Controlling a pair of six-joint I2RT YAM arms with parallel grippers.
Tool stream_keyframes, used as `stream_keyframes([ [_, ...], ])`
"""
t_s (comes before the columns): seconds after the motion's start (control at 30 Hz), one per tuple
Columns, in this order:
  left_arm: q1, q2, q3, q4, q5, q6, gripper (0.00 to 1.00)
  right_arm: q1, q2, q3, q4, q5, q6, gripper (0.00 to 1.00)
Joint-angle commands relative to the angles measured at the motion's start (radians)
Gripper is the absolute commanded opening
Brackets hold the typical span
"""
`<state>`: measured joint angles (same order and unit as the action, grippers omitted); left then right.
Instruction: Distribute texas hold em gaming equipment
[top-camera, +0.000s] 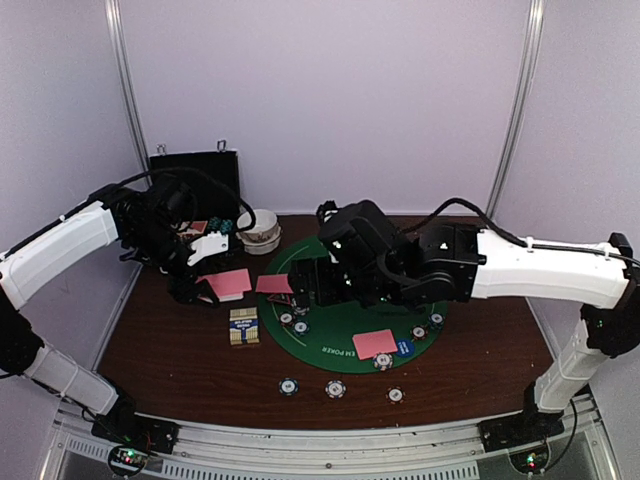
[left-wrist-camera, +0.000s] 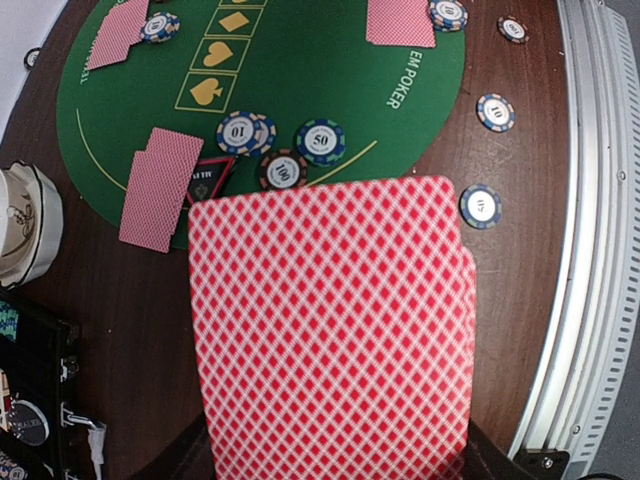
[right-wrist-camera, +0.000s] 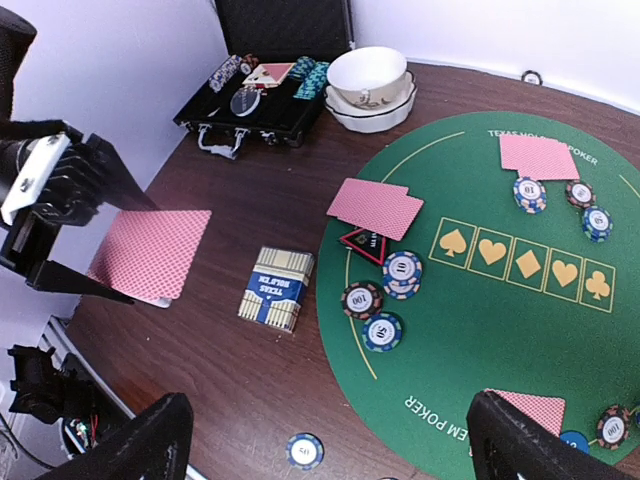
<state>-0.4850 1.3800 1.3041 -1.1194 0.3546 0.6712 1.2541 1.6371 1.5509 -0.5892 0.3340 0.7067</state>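
Cards (left-wrist-camera: 330, 320) are held clamped in the left tool (top-camera: 203, 288) toward the bench's left edge; the right tool (right-wrist-camera: 328, 405) gapes empty. A low, flat release at a vacant seat on the mat (top-camera: 345, 330) is advised.

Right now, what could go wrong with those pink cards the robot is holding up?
1. The left gripper pinches the pink diamond-backed playing cards by one end only, and a second card's edge peeks out, so one might slip onto the brown wooden table.
2. The small round striped poker chips sit near the edge of the round green felt mat, just beyond the cards; a low sweep might knock them.
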Motion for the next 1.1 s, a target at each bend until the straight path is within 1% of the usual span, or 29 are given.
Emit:
stream_keyframes([
  [0.0,0.005,-0.022,0.035,0.007,0.015,0.005,0.00,0.015,-0.144,-0.176,0.125,0.139,0.078,1.00],
  [0.03,0.005,-0.022,0.035,0.007,0.016,0.004,0.00,-0.018,-0.156,-0.204,0.125,0.110,0.107,1.00],
  [0.1,0.005,-0.021,0.035,0.004,0.021,0.001,0.00,-0.080,-0.144,-0.206,0.071,0.053,0.166,0.98],
  [0.13,0.005,-0.020,0.035,0.004,0.023,0.001,0.00,-0.098,-0.132,-0.206,0.069,0.026,0.171,0.96],
  [0.17,0.005,-0.022,0.034,0.003,0.026,-0.001,0.00,-0.110,-0.116,-0.196,0.063,0.002,0.174,0.95],
  [0.2,0.005,-0.023,0.034,0.003,0.027,-0.001,0.00,-0.117,-0.093,-0.169,0.034,-0.005,0.177,0.98],
  [0.27,0.005,-0.024,0.034,0.000,0.030,-0.001,0.00,-0.126,-0.051,-0.102,-0.041,-0.002,0.162,0.99],
  [0.3,0.005,-0.023,0.036,-0.002,0.029,-0.002,0.00,-0.139,-0.039,-0.091,-0.014,-0.050,0.126,0.99],
  [0.33,0.005,-0.022,0.038,-0.003,0.029,-0.001,0.00,-0.161,-0.035,-0.100,0.054,-0.140,0.091,0.99],
  [0.37,0.005,-0.022,0.039,-0.004,0.029,-0.001,0.00,-0.192,-0.032,-0.126,0.161,-0.260,0.062,0.97],
  [0.4,0.005,-0.021,0.042,-0.005,0.030,-0.001,0.00,-0.223,-0.027,-0.148,0.248,-0.434,0.079,0.97],
  [0.47,0.005,-0.020,0.045,-0.007,0.031,-0.001,0.00,-0.293,0.020,-0.160,0.401,-0.701,0.142,0.96],
  [0.5,0.005,-0.021,0.045,-0.010,0.032,-0.002,0.00,-0.313,0.051,-0.147,0.437,-0.787,0.167,0.95],
  [0.53,0.005,-0.021,0.044,-0.011,0.033,-0.002,0.00,-0.323,0.077,-0.127,0.451,-0.838,0.175,0.95],
  [0.63,0.005,-0.020,0.043,-0.011,0.031,0.000,0.00,-0.323,0.125,-0.089,0.488,-0.931,0.192,0.93],
  [0.8,0.005,-0.016,0.044,-0.010,0.036,0.002,0.00,-0.322,0.202,-0.043,0.551,-1.032,0.252,0.81],
  [0.9,0.005,-0.014,0.042,-0.010,0.035,0.002,0.00,-0.319,0.244,-0.027,0.624,-1.089,0.309,0.77],
  [1.07,0.005,-0.015,0.040,-0.011,0.036,0.001,0.00,-0.303,0.312,0.037,0.636,-1.136,0.342,0.70],
])
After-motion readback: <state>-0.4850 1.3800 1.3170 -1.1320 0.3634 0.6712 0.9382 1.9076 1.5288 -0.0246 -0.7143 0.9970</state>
